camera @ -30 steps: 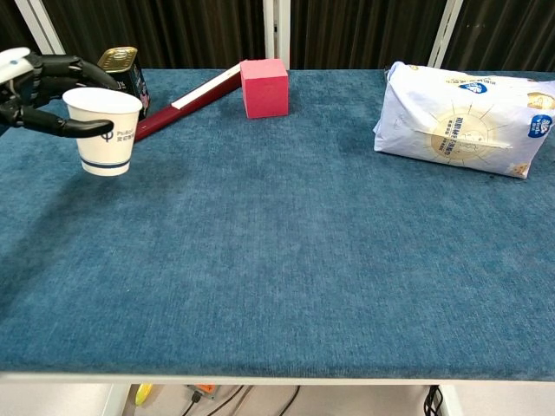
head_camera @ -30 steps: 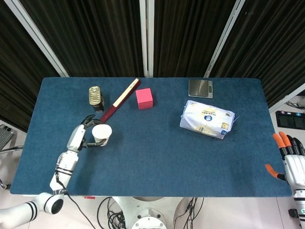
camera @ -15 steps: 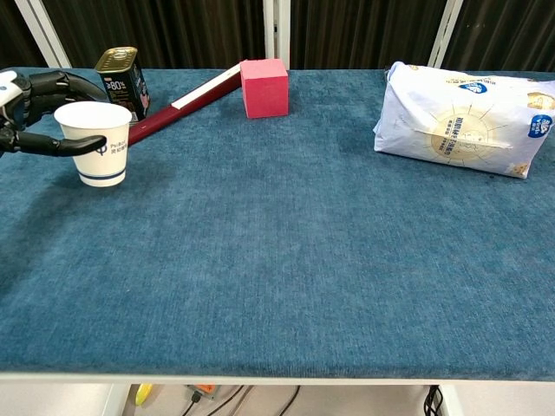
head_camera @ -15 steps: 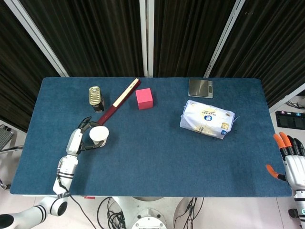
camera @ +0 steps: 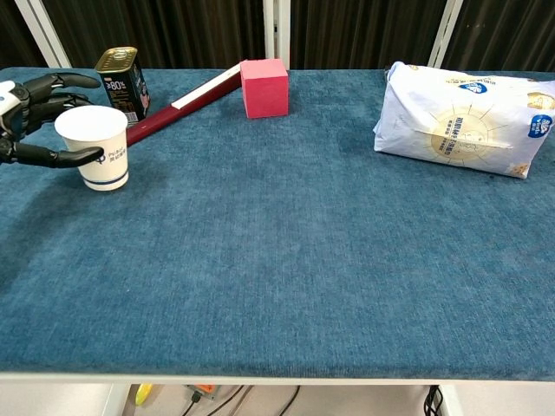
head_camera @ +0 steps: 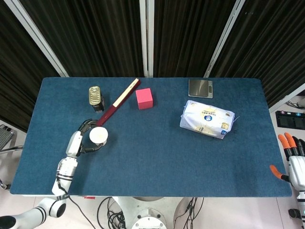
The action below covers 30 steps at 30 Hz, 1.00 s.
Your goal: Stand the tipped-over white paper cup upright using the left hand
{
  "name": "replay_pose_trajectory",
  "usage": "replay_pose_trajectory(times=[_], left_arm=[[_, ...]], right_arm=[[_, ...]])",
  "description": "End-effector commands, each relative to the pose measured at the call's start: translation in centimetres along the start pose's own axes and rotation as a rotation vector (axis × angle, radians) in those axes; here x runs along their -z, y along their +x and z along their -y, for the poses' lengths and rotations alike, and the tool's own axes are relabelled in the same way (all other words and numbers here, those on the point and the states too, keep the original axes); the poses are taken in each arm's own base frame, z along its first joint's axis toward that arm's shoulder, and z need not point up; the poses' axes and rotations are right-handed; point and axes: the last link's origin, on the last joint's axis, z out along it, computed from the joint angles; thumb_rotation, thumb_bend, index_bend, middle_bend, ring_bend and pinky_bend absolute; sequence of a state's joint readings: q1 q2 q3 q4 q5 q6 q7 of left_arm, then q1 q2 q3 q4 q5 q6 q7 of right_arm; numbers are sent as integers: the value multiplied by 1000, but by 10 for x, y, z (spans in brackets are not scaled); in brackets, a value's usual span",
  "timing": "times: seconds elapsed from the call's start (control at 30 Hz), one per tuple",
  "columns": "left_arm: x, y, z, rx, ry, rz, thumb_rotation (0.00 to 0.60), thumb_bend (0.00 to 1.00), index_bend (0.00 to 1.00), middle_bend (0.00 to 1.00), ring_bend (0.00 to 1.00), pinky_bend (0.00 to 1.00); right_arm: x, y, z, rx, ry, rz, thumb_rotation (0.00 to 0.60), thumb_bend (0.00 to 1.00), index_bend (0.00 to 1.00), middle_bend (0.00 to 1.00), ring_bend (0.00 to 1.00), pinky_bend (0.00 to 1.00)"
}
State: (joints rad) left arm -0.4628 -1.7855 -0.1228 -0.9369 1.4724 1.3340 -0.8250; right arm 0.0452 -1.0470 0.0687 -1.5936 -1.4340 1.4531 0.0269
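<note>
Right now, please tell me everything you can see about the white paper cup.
The white paper cup stands upright with its open mouth up, on the blue table cloth near the table's left side. It looks like thin paper with a rolled rim, a blue band near the base and small blue print on its wall. Nothing is visible inside it. The left hand is around it, dark fingers curved beside its wall; whether they press it is unclear. It stands close to the dark red stick without visibly touching it.

Left hand [head_camera: 84, 138]: black fingers, white/silver forearm w/ black cable noted. Right hand [head_camera: 294, 162]: white body, orange fingertips seen.
</note>
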Motion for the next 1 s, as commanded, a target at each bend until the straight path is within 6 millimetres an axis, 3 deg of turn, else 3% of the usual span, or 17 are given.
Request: replay_pose_trajectory(times=[0.03, 0.23, 0.33, 0.53, 0.7, 0.8, 1.0], left_arm=[[2, 1, 0, 1, -5, 6, 600, 181, 145, 238, 61, 136], [4, 7, -6, 7, -34, -8, 600, 179, 139, 223, 60, 136], [6, 19, -20, 18, -100, -57, 600, 175, 126, 209, 53, 135], [20, 77, -52, -212, -163, -123, 600, 165, 126, 171, 25, 126], [54, 142, -81, -549, 10, -92, 600, 164, 141, 140, 10, 126], [79, 164, -84, -743, 110, -108, 600, 161, 142, 106, 1, 111], [124, 166, -63, -943, 278, 7, 600, 131, 137, 54, 0, 99]], right_arm=[[1, 0, 0, -1, 2, 0, 600, 179, 0, 0, 0, 0], [1, 2, 1, -6, 8, -11, 600, 178, 0, 0, 0, 0], [1, 5, 1, -7, 12, -21, 600, 178, 0, 0, 0, 0], [3, 11, -8, 21, -26, -43, 600, 176, 0, 0, 0, 0], [4, 14, -15, 39, -58, -50, 600, 176, 0, 0, 0, 0], [7, 15, -17, 67, -51, -61, 600, 176, 0, 0, 0, 0], [12, 9, -21, 155, -38, -77, 600, 173, 0, 0, 0, 0]])
